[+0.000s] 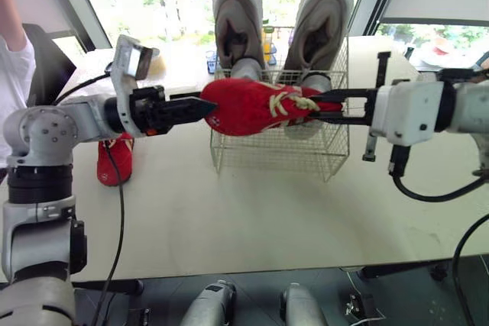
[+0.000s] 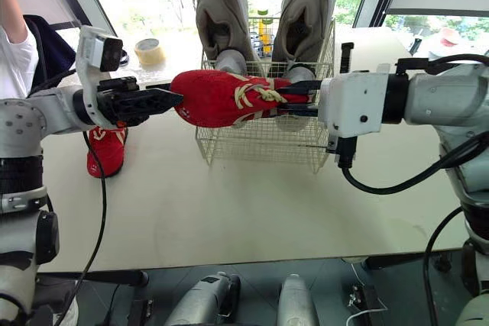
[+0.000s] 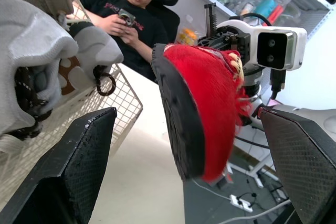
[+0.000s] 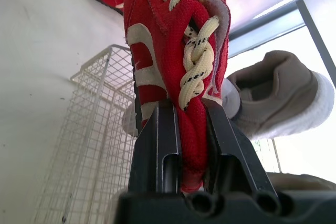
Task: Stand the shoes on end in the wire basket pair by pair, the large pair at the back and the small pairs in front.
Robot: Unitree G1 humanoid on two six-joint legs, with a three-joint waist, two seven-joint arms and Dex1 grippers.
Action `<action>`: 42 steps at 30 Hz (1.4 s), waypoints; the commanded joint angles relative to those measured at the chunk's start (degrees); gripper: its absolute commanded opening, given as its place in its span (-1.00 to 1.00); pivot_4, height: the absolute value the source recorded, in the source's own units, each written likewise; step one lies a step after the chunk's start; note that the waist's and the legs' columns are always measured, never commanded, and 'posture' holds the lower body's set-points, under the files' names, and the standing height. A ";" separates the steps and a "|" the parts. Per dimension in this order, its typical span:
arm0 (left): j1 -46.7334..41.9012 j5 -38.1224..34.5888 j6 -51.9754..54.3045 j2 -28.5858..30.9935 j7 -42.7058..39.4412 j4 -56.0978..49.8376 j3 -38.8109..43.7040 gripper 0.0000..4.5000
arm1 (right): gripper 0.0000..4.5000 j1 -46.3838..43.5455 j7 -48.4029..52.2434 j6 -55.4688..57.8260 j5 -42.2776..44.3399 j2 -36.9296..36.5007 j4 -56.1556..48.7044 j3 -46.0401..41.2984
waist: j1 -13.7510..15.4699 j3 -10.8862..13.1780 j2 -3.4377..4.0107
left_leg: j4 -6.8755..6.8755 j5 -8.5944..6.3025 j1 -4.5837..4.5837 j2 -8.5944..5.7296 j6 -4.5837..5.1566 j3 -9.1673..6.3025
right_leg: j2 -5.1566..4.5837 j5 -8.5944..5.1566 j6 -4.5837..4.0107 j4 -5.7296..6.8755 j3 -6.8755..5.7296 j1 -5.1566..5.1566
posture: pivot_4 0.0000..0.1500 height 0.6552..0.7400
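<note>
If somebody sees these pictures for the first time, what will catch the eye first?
First comes the red shoe, held level in the air in front of the wire basket. The right hand is clamped on its back end and the left hand is open around its toe. Behind it, two large grey shoes stand on end at the back of the basket, and a second red shoe rests on the table at the robot's left.

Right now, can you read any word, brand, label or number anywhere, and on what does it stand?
No text can be read.
Person's black shirt: reddish print, too blurred to read.
Red shoe: white side markings, no letters legible.
Yellow bottle behind the wire basket: label too small to read.
</note>
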 commanded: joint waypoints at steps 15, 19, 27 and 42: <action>2.47 -10.06 3.48 -6.34 11.99 -3.68 11.52 -0.89 | 1.00 2.44 -5.20 37.84 31.83 -1.70 -1.98 -18.62 | 0.27 0.09 -0.19 | 0.00 -0.01 -0.02 0.01 0.01 -0.08 | -0.02 0.00 -0.01 -0.05 -0.02 0.12 | 1.00 1.00; 4.56 -15.17 1.13 -11.89 18.75 -6.87 14.53 -0.89 | 1.00 8.92 -23.64 45.98 50.63 10.17 3.48 -27.06 | 0.21 -0.07 -0.49 | 0.00 -0.05 0.03 0.05 0.09 -0.12 | -0.05 0.02 -0.03 -0.05 -0.04 0.21 | 1.00 1.00; 6.35 -16.39 -4.17 -19.63 25.57 -8.90 13.39 -0.89 | 1.00 8.21 -44.16 41.36 65.22 25.90 1.88 -23.18 | -0.08 -0.06 -0.47 | 0.03 0.02 0.01 0.06 -0.02 -0.04 | -0.02 0.04 -0.06 0.01 0.01 0.13 | 1.00 1.00; 7.92 -12.69 -10.22 -23.68 27.77 -9.88 9.10 -0.89 | 0.65 1.39 -49.60 34.69 67.81 31.69 3.32 -16.25 | 0.07 -0.06 -0.48 | 0.02 0.02 0.01 0.03 -0.02 -0.04 | 0.02 0.04 -0.06 0.01 0.00 0.12 | 1.00 1.00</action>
